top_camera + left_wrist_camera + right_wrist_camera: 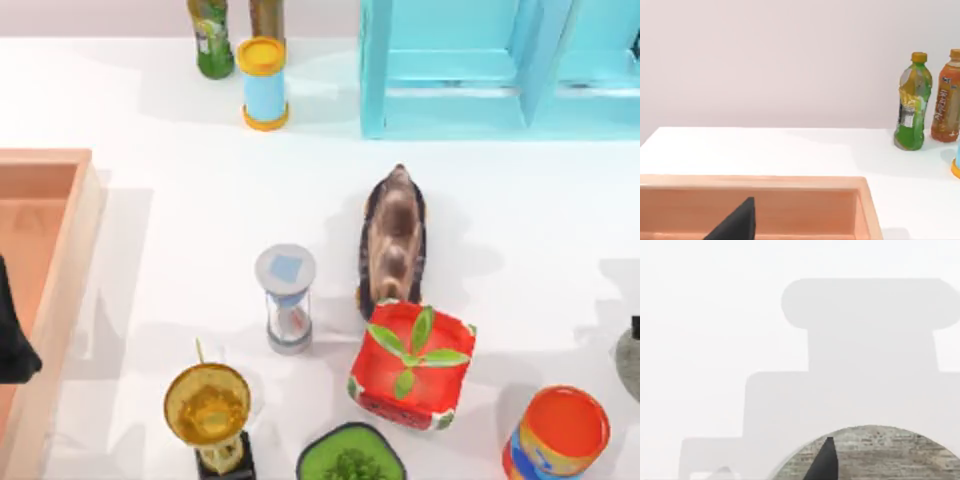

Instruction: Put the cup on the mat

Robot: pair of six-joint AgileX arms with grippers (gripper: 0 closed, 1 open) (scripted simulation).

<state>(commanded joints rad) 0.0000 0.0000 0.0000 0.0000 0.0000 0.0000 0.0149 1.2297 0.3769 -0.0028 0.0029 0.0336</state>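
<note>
Glossy gold trophy [208,405], matt wooden-looking tray [62,265], rough stone-like grey mat [875,455], smooth white table [180,230]

The left gripper [12,345] of the AgileX pair appears at the nine o'clock edge of the overhead view as a matte black, angular mass tapering to a blunt point, with no visible screws, cables or markings. In the left wrist view, one of its fingers [737,222] shows as a plain black wedge with a straight edge. In the right wrist view, the right gripper's finger [824,462] is a slim, pointed black blade.
</note>
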